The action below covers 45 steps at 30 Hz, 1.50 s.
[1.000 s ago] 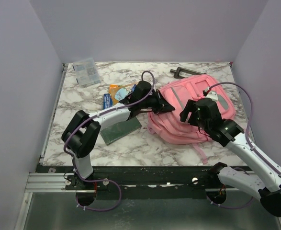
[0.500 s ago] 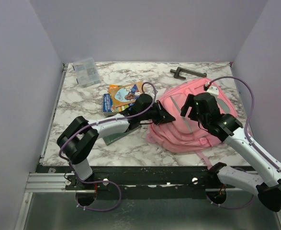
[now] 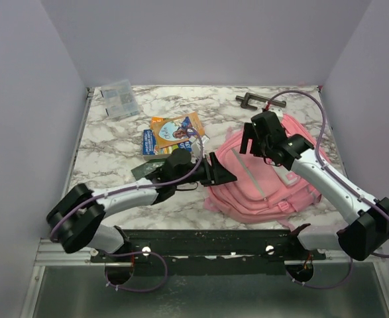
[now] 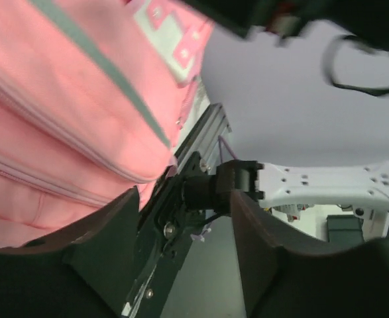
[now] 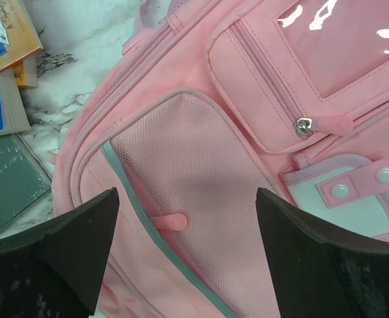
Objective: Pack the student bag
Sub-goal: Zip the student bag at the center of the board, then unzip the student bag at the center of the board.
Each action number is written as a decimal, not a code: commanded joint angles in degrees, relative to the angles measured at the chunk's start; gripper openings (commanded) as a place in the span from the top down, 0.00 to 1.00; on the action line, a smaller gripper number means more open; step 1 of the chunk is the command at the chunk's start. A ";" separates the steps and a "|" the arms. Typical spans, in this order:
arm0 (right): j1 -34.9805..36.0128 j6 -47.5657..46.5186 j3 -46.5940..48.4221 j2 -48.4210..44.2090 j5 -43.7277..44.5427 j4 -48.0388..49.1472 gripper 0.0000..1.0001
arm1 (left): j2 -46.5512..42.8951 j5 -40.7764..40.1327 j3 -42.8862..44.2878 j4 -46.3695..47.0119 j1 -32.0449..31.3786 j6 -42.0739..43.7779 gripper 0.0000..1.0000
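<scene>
Right gripper (image 5: 184,212) hovers spread above the student bag (image 5: 201,152), its pocket (image 5: 257,79) zipped.

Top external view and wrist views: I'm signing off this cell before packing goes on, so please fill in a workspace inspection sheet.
Surface: marble-patterned table, no spills seen.
Job's things: pink student bag lies flat on the right half, front pockets up.
Clutter: orange book, blue book and green notebook left of the bag; clear box at the far left corner; dark clamp at the far edge.
Tools: left tool open and empty at the bag's left edge; right tool open and empty above the bag's mesh pocket.
Cables: purple cable arcs off the right wrist; another runs along the left arm.
Surroundings: lilac walls on three sides; metal rail at the near edge.
</scene>
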 commanded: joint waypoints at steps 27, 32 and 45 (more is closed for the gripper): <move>14.83 31.61 34.95 44.16 23.37 -34.80 0.10 | -42.87 -16.82 -3.74 -45.36 13.80 23.59 0.02; 14.85 27.99 25.67 39.88 25.39 -25.13 0.34 | -42.54 -17.00 -4.14 -47.26 14.01 24.22 0.02; 14.14 -8.26 8.62 14.61 11.71 4.13 1.00 | -38.89 -15.02 -4.92 -44.20 14.88 19.43 0.02</move>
